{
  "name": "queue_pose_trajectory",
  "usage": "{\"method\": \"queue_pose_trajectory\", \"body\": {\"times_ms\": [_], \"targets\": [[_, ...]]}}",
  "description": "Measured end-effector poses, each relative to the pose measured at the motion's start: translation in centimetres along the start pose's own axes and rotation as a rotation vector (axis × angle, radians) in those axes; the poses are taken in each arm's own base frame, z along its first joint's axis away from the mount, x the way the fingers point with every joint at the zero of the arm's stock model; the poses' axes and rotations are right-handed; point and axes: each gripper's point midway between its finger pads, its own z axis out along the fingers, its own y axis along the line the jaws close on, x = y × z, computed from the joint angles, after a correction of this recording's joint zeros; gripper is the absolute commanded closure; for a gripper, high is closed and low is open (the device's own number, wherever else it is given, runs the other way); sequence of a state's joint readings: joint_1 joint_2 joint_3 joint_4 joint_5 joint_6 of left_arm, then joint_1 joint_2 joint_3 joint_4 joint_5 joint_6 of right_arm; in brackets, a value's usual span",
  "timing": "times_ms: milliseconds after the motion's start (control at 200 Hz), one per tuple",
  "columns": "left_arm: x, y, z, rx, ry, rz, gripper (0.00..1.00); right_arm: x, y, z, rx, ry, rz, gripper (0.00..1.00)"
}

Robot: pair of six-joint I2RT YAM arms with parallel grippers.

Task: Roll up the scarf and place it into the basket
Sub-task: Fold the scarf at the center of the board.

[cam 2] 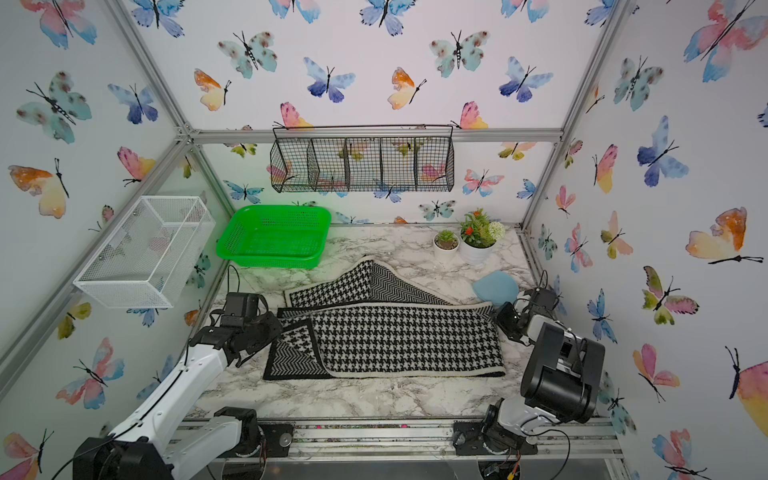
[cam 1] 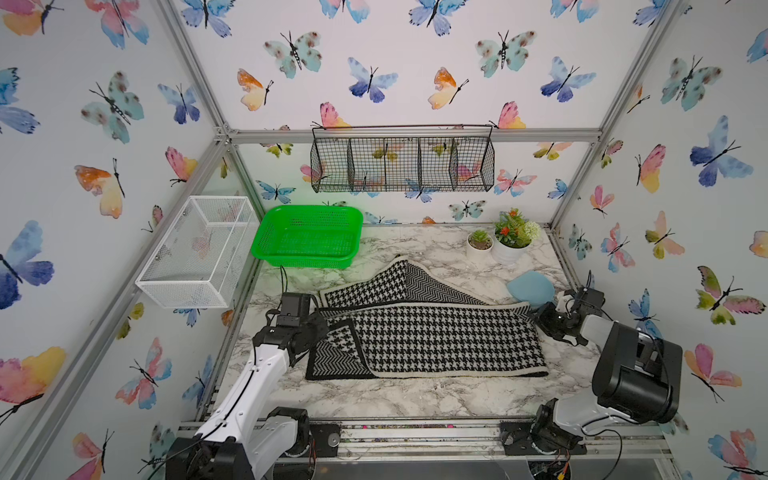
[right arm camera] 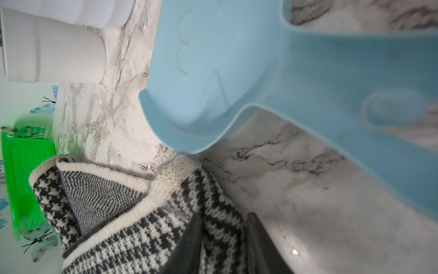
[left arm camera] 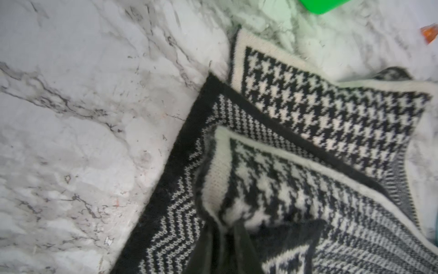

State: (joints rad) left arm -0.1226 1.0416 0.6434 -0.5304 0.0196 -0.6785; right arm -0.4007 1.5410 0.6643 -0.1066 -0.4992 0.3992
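The marble worktop (cam 1: 415,399) carries the houndstooth scarf (cam 1: 436,340), which lies flat and unrolled across its middle, folded back on itself in two long bands. The green basket (cam 1: 307,259) sits at the far left corner, near the scarf's far fold but apart from it. The right gripper (right arm camera: 224,220) is part open at the scarf's right end, while the left gripper (left arm camera: 225,227) sits over the turned-over corner at the left end, too blurred to tell whether it pinches the cloth.
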Motion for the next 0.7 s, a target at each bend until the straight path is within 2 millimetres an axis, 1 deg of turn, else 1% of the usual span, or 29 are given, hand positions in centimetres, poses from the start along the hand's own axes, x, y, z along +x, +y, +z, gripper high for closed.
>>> {"method": "queue_pose_trajectory", "body": {"times_ms": [25,45,120,270,350,420,491,566,696], "targets": [[0.1,0.2,0.3,-0.009,0.009,-0.003,0.00,0.2,-0.1,0.0,0.001,0.003,0.002,0.65],[0.2,0.3,0.5,-0.016,0.015,-0.004,0.02,0.3,-0.2,0.1,0.002,0.006,0.003,0.64],[0.4,0.5,0.9,-0.029,0.031,-0.008,0.02,0.9,-0.4,0.2,0.004,0.016,0.009,0.63],[-0.1,0.1,0.4,-0.017,0.018,-0.014,0.02,1.1,-0.3,0.2,-0.010,0.008,0.001,0.62],[-1.1,-1.0,-0.5,0.017,-0.013,-0.012,0.02,1.4,-0.3,0.1,-0.013,0.005,-0.002,0.66],[-2.0,-2.5,-1.5,0.078,-0.038,-0.006,0.02,1.8,-0.4,0.0,-0.013,0.007,-0.003,0.69],[-2.4,-3.7,-2.1,0.131,-0.038,-0.001,0.02,2.1,-0.5,-0.1,-0.012,0.007,-0.008,0.70],[-2.1,-4.5,-2.2,0.173,-0.020,0.004,0.02,2.4,-0.6,-0.2,-0.011,0.008,-0.010,0.71],[-0.8,-5.7,-2.1,0.224,0.024,0.030,0.02,3.0,-0.7,-0.4,-0.013,0.008,-0.008,0.70]]}}
